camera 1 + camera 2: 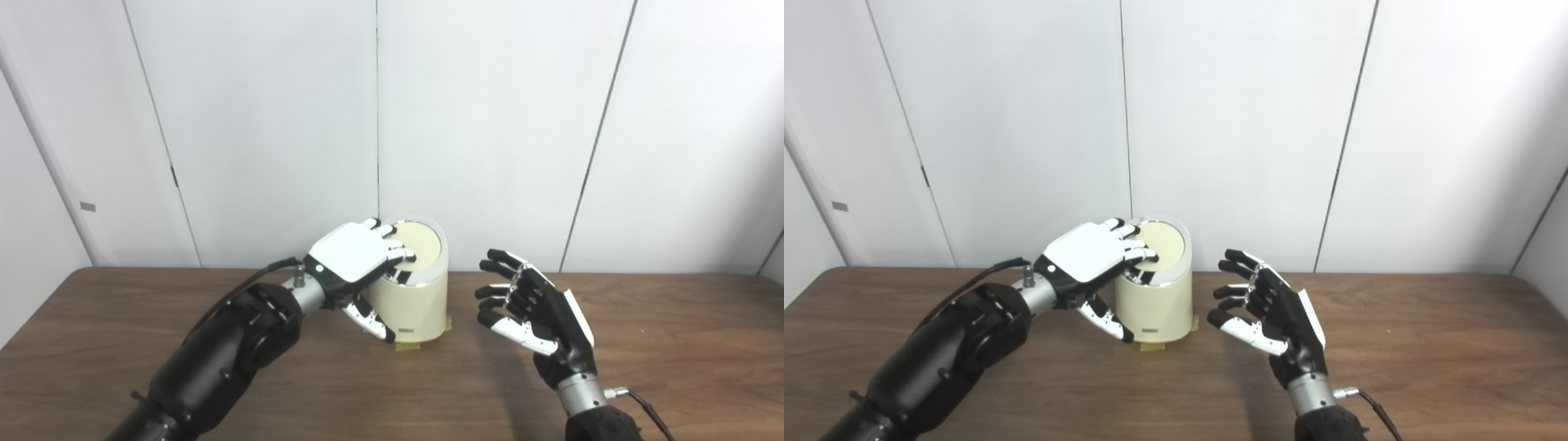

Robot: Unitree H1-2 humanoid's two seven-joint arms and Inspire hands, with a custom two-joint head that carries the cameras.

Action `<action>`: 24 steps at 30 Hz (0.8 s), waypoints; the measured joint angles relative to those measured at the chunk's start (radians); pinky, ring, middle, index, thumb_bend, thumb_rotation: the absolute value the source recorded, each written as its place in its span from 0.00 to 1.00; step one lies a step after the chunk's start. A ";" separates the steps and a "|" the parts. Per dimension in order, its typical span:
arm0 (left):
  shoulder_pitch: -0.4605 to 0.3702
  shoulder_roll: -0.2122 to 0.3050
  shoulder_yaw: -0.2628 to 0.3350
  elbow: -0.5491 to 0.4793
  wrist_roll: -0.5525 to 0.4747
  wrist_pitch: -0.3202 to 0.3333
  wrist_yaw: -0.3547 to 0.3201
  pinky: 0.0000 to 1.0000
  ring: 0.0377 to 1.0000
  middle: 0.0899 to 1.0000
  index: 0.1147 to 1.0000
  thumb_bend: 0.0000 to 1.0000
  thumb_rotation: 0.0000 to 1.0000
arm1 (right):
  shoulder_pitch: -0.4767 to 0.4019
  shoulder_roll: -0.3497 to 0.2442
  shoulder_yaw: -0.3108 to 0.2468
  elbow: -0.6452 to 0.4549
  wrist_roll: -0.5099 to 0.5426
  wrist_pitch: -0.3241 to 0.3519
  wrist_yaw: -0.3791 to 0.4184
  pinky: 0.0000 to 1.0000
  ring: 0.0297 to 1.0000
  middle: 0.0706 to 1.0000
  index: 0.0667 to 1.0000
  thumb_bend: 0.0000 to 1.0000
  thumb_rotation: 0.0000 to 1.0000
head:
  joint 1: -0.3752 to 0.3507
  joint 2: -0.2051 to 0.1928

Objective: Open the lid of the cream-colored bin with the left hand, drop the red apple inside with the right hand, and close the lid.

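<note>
One cream-colored bin (416, 294) stands upright toward the back of the counter (674, 343), near the wall, with tape showing under its base. Its lid (422, 245) lies flat and closed inside a shiny rim. My left hand (352, 257) is the nearer one: its palm hangs over the bin's left edge, its fingers (398, 251) rest on the lid, and the thumb hangs down the front of the bin. It grips nothing; the fingers are laid loosely apart. My right hand (1274, 312) waits just right of the bin, not touching it, palm turned toward it, fingers spread and empty. No red apple shows anywhere, so I judge it may already be inside. A small dark label (405, 331) sits low on the bin's front, too small to read.
</note>
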State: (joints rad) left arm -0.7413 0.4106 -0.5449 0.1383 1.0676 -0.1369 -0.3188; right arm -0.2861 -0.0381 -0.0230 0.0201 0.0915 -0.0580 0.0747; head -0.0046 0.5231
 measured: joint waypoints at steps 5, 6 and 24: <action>-0.015 -0.016 -0.045 -0.002 0.097 0.040 0.001 1.00 1.00 0.83 0.81 0.99 0.40 | 0.000 0.000 0.000 -0.019 0.000 0.017 -0.002 0.51 0.57 0.73 0.73 0.88 0.31 | 0.002 0.005; -0.015 -0.019 -0.048 -0.003 0.106 0.044 0.001 1.00 1.00 0.83 0.80 1.00 0.40 | 0.000 0.000 0.000 -0.018 0.000 0.018 -0.002 0.51 0.57 0.74 0.73 0.88 0.31 | 0.002 0.005; 0.191 -0.075 0.291 -0.104 -0.396 -0.043 0.085 0.81 0.91 0.86 0.86 0.82 0.36 | 0.004 -0.005 -0.004 -0.018 -0.003 0.019 -0.005 0.53 0.58 0.74 0.74 0.86 0.32 | 0.003 0.003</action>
State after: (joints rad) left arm -0.5506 0.3355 -0.2538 0.0348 0.6718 -0.1800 -0.2338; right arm -0.2824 -0.0435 -0.0265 0.0021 0.0888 -0.0389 0.0699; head -0.0015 0.5262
